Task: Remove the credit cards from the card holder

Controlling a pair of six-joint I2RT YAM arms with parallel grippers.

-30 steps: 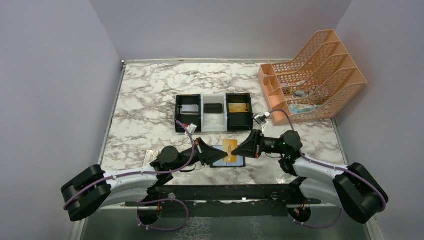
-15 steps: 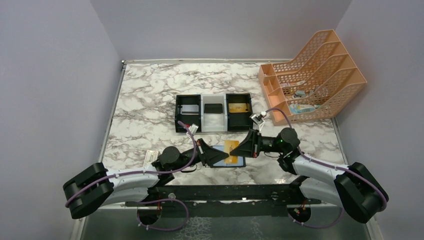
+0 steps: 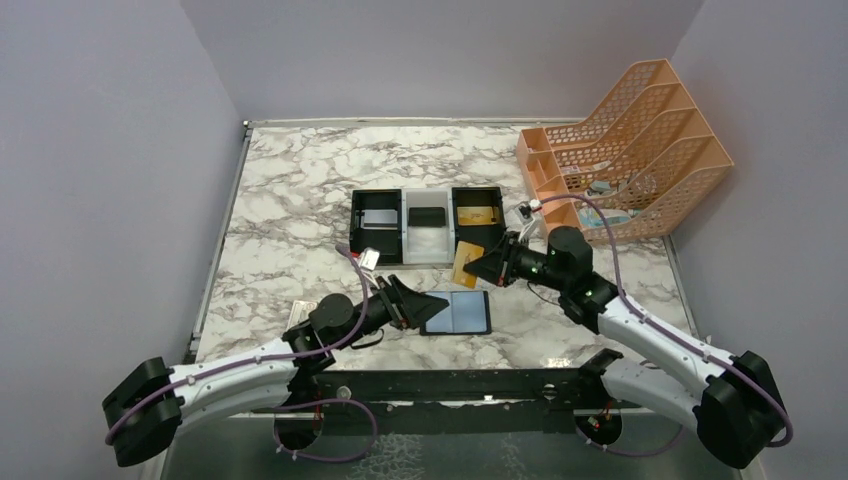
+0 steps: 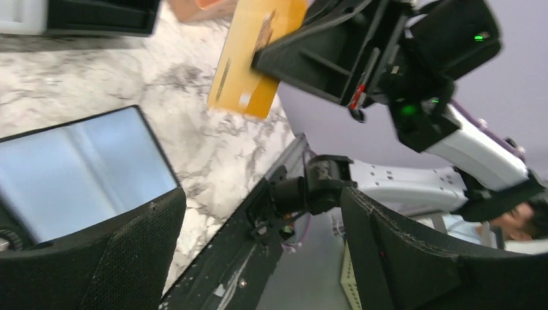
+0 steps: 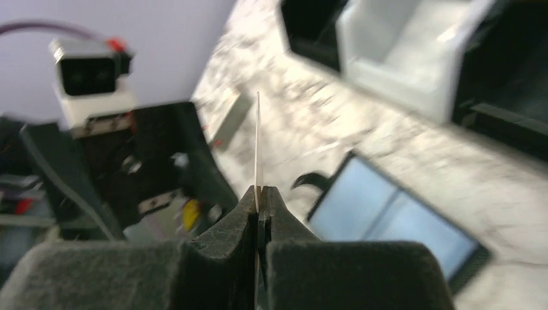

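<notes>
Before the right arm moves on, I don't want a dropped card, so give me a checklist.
1. Grip: ok, right gripper shut on the gold card.
2. Card clear of card holder: ok, apart from it.
3. State of left gripper: ok, open.
4. Holder lying open and flat on table: ok.
5. Holder pockets empty: cannot tell.
6. Right compartment of tray empty: not ok, a gold item lies inside.

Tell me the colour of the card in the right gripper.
Gold-tan card, clearest in the left wrist view.
</notes>
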